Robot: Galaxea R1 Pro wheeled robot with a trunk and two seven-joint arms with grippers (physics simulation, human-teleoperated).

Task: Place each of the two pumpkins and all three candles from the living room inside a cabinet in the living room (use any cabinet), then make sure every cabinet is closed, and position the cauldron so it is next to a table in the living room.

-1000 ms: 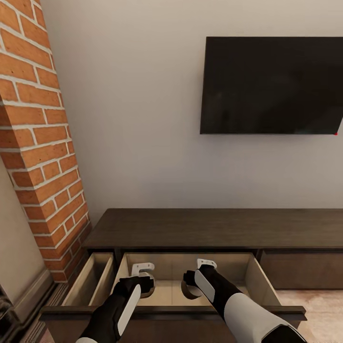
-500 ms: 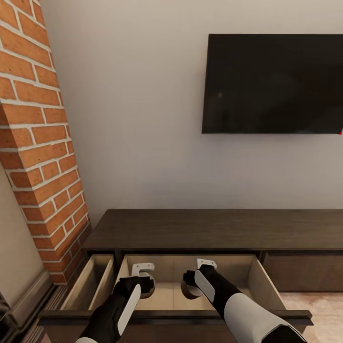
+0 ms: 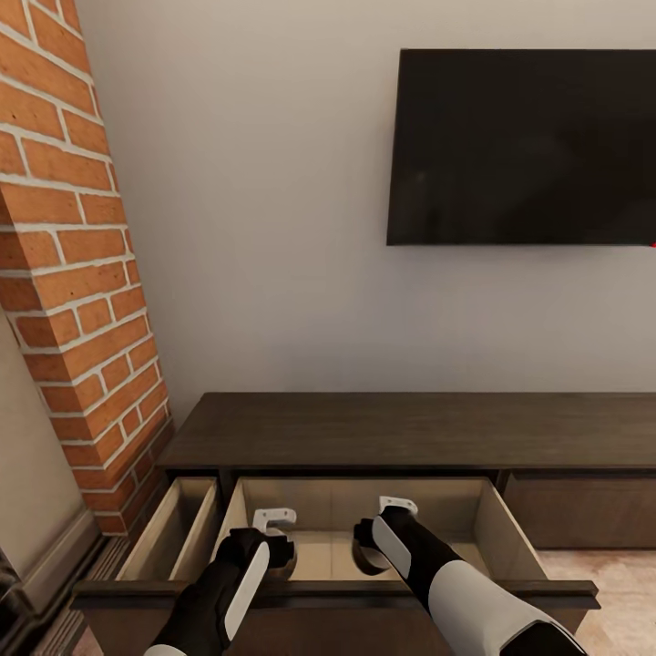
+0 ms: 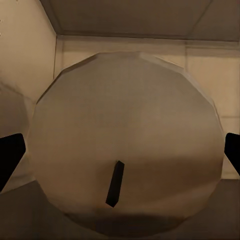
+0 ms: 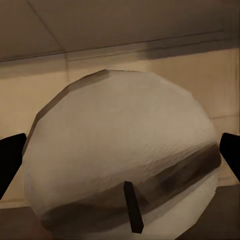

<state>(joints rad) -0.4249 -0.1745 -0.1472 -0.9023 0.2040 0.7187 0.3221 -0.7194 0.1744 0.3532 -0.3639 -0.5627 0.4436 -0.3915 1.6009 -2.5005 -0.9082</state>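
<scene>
Cabinet (image 3: 401, 433) first, from the head view: the long dark unit stands against the wall under the black screen (image 3: 524, 146), brick column (image 3: 68, 246) to its left, and two of its pale compartments are pulled open toward me. Both my arms reach down into the wider one. My left gripper (image 3: 273, 538) and my right gripper (image 3: 383, 533) sit side by side, near each other but apart, each with a rounded shape at its tip, low over the beige floor of the compartment.

From my left wrist, a candle (image 4: 127, 145) faces the lens end-on, a dull beige disc with a dark wick, my fingertips (image 4: 10, 160) dark at either edge of it. My jaws are clamped on that candle. A paler curved shape shows at the edge beside it; I cannot tell what it is.

From my right wrist, a second candle (image 5: 122, 160), greyer, with a brown band, is clamped the same way, the compartment wall behind it.

The risk I judge from here: releasing while a candle hangs above the floor or tilted could let it roll within the compartment. With my two hands this close, lifting out carelessly could knock one candle with the other arm, or catch the front rail.
</scene>
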